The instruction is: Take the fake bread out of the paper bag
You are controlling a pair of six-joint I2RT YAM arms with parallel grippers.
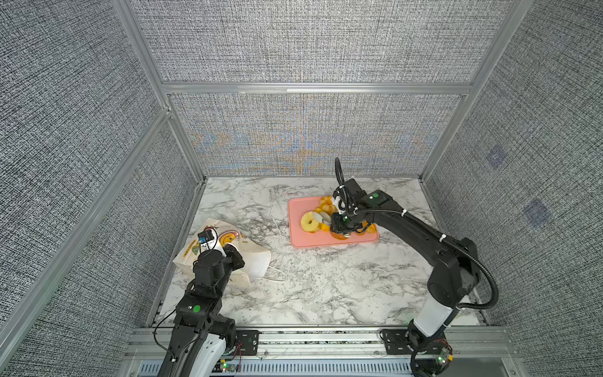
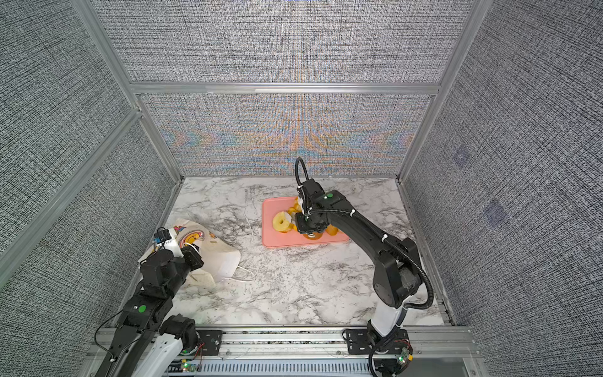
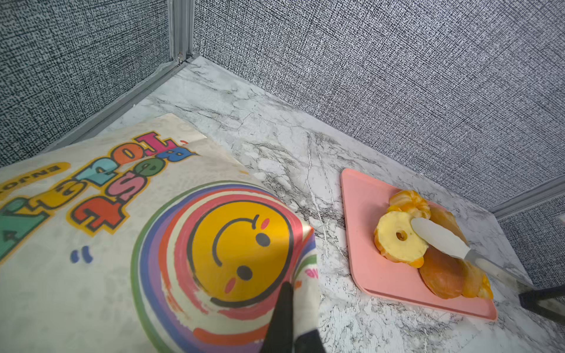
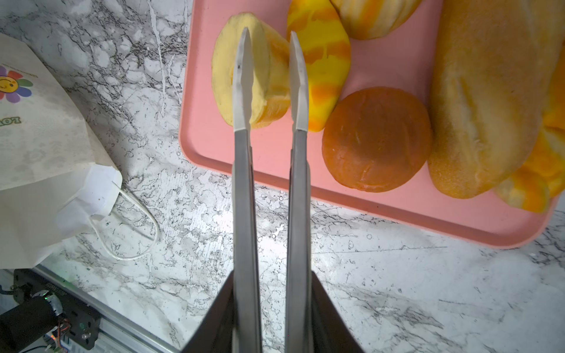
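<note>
Metal tongs fill the foreground of the right wrist view, clamped between the fingers of the right hand. Their blades stand apart astride the rim of a pale ring bun; whether they touch it is unclear. That view alone shows plainly the round brown bun and the long loaf, which the arm mostly covers in both top views. All the fake bread in sight lies on the pink tray, at 1 o'clock from the middle of the marble surface. At 9 o'clock the paper bag lies on its side, mouth toward 4 o'clock. Only the left wrist view shows the left hand closed, pinching the bag's edge beside the smiley face. Only the right wrist view looks partly inside the bag.
</note>
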